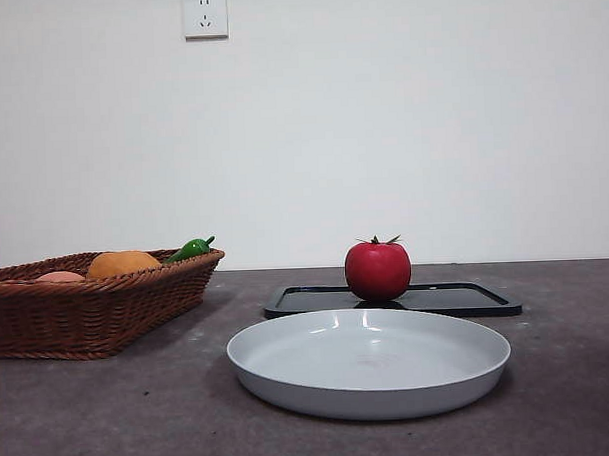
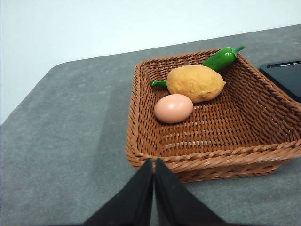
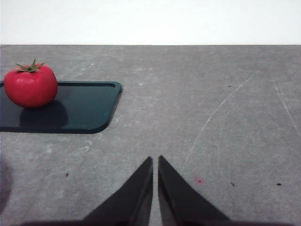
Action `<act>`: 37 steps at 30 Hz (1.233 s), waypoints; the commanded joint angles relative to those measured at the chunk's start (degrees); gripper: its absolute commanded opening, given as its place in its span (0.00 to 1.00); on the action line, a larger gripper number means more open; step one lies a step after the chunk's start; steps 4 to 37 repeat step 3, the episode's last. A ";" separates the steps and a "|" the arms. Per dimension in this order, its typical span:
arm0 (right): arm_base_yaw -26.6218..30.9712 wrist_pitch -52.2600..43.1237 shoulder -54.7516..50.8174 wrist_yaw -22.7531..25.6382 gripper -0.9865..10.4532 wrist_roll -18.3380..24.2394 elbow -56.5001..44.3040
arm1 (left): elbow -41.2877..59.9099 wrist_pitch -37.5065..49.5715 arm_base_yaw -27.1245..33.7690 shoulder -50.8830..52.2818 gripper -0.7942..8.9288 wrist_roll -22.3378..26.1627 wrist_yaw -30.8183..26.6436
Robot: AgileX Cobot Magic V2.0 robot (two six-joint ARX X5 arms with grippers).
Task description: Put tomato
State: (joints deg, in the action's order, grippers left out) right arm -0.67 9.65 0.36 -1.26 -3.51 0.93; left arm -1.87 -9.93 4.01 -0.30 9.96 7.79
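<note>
The tomato [image 1: 378,270] stood upright on the black tray [image 1: 457,301], toward that tray's left part in the front view, with its green stem on top. Just in front of the tray lay a pale grey plate [image 1: 370,398], and well to its left a wicker basket [image 1: 87,316] sat near the surface's [image 1: 571,399] left edge. From that low camera only the tops of the basket's load showed — an orange lumpy fruit [image 1: 123,262], a green pepper [image 1: 190,249] and a sliver of something pink. The left wrist view looked down into the basket and made the pink thing out as an egg [image 2: 173,108], lying beside the orange fruit with the pepper behind it; the left pincer [image 2: 154,165] hung just outside the basket's near wall, jaws pressed together and holding nothing. The right wrist view showed the tomato on the tray and the right pincer [image 3: 155,162] over bare grey surface, well apart from it — jaws closed, empty. Neither arm appeared in the front view.
</note>
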 commanded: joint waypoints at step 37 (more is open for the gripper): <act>0.09 -0.74 -0.15 0.22 0.09 -0.96 -0.31 | 1.20 -0.48 0.11 0.11 0.09 -0.17 0.13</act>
